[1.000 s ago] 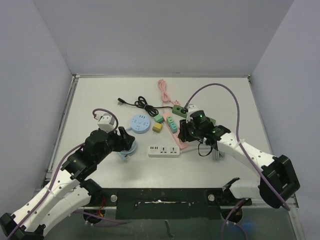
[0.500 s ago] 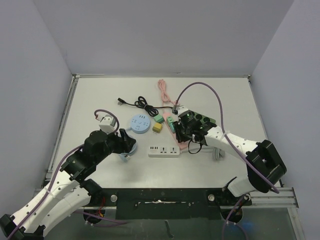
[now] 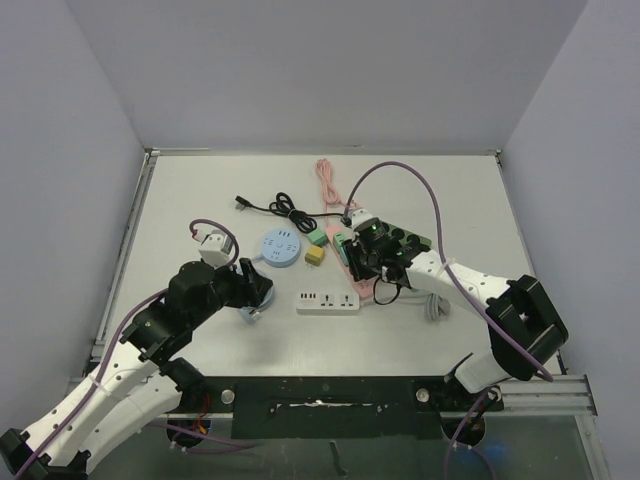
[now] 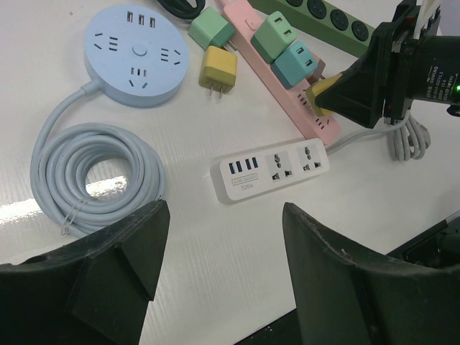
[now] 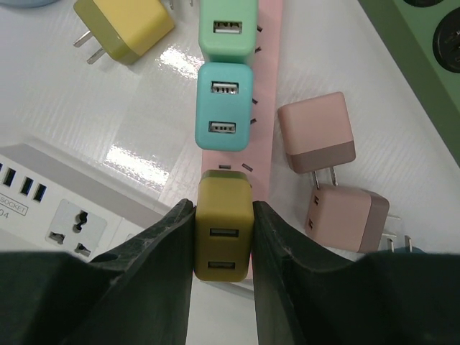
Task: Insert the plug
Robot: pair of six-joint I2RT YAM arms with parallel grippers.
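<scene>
While the right gripper (image 5: pixel 223 241) pinches the olive plug (image 5: pixel 224 215) between its two fingers, one pressed flat on each side, the plug sits over the near end of the pink power strip (image 5: pixel 267 79) with its two USB ports facing up. It is next in line below the teal charger (image 5: pixel 224 108), almost touching it, and the mint charger (image 5: pixel 228 29) stands above that on the same strip. Whether the prongs are seated in the strip cannot be told (the plug's body hides them). Two pink chargers (image 5: pixel 316 133) lie loose on the table (image 3: pixel 200 190) just right of the strip, and a yellow charger (image 5: pixel 126 25) lies on its side to the left. The white power strip (image 4: pixel 273 169) rests just beside the pink one's near end. The left gripper (image 4: pixel 224 237) is spread wide and holds nothing, hanging above the coiled cable (image 4: pixel 93 172) of the round blue socket (image 4: pixel 136 57).
</scene>
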